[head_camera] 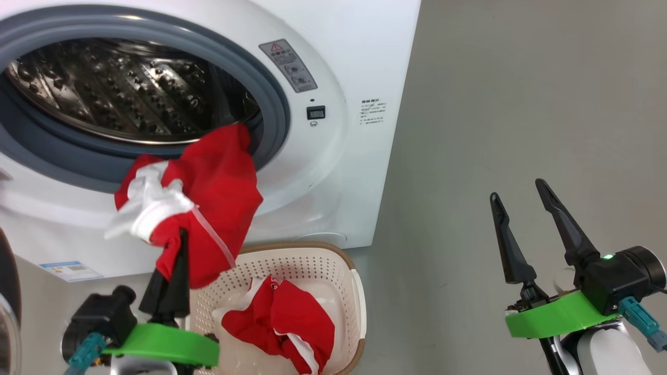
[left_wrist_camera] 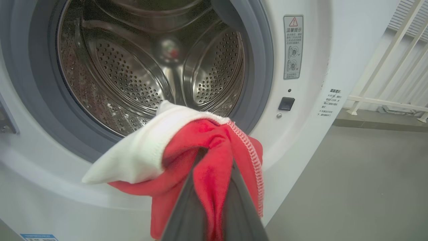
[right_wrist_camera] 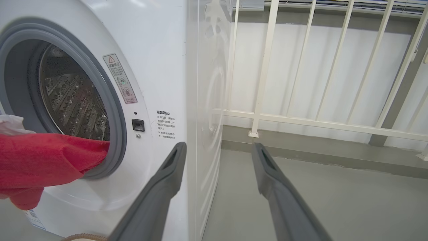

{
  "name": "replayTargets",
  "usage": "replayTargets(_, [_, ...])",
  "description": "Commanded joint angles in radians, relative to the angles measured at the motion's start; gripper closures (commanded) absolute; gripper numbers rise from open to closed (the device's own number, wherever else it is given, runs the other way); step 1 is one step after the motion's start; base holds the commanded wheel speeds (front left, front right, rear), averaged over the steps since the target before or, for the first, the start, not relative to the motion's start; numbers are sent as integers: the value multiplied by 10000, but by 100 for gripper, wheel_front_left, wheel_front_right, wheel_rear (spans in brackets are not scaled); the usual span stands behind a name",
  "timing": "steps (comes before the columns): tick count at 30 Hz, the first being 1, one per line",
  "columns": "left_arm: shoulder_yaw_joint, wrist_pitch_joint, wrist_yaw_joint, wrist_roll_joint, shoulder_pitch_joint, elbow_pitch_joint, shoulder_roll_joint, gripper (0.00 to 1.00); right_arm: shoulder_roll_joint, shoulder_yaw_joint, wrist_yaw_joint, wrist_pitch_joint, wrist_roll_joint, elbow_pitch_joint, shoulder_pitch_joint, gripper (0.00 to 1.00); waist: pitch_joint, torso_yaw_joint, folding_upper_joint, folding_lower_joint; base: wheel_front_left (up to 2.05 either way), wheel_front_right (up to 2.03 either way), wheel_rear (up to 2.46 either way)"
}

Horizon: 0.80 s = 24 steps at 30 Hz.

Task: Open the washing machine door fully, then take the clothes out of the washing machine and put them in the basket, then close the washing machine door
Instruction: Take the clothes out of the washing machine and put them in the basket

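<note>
The washing machine (head_camera: pixel 338 156) stood with its mouth uncovered, and only a sliver of the washing machine door (head_camera: pixel 9 276), black-rimmed, showed at the far left edge of the head view. The left gripper (head_camera: pixel 180 245) was pressed together on a red garment (head_camera: pixel 219 182) with a white panel, its dark fingers (left_wrist_camera: pixel 187 207) buried in bunched cloth. The garment hung in front of the machine's lower front, above the basket's near left part. Its upper tail lay across the lower right of the grey rubber ring (head_camera: pixel 271 104), trailing out of the opening. Behind it, the steel drum (head_camera: pixel 120 88) looked bare of clothes in the left wrist view.

The basket (head_camera: pixel 359 291) sat on the grey floor (head_camera: pixel 521 104), close against the machine's front, with a second red and white garment (head_camera: pixel 281 323) crumpled inside it. Whether the held cloth touched the basket's rim could not be told.

The right gripper (head_camera: pixel 517 188) hovered well off to the right over bare floor, its two fingers spread wide with nothing between them. In its wrist view it pointed past the machine's right front corner.

On the machine's face, right of the ring, were a grey warning sticker (head_camera: pixel 287 65), a small dark latch socket (head_camera: pixel 316 112) and a block of printed text (head_camera: pixel 372 112). A blue label (head_camera: pixel 70 270) sat low on the left. A white railing (right_wrist_camera: pixel 301 100) ran along the wall beyond the machine's side.
</note>
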State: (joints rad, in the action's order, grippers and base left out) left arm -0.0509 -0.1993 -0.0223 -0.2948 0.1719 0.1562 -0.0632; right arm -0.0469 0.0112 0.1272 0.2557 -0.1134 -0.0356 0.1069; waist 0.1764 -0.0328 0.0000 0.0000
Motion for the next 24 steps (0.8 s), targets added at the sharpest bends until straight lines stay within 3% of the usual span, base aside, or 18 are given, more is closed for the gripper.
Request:
replayTargets(1, [264,77,83,-123,-110,-521,-83,100,-33,181,35,61,-22,238,17,0,-27,-31,0,0,0,0,0])
replayTargets(6, [268,508,43,-520,-326,-648,-59,100,-33,219,35,61,-59,289,75,0,210,-90,0,0,0,0,0])
replayTargets(11, [-70,1017,-64,-802,39,141,-10,100,-33,245,35,61,-27,280,203,0,623,8,0,0,0,0,0])
replayTargets(24, [-856,639,-531,-1558,2158,4857,107,100,-33,520,35,61,47,210,820,0,1670,-107,0,0,0,0,0])
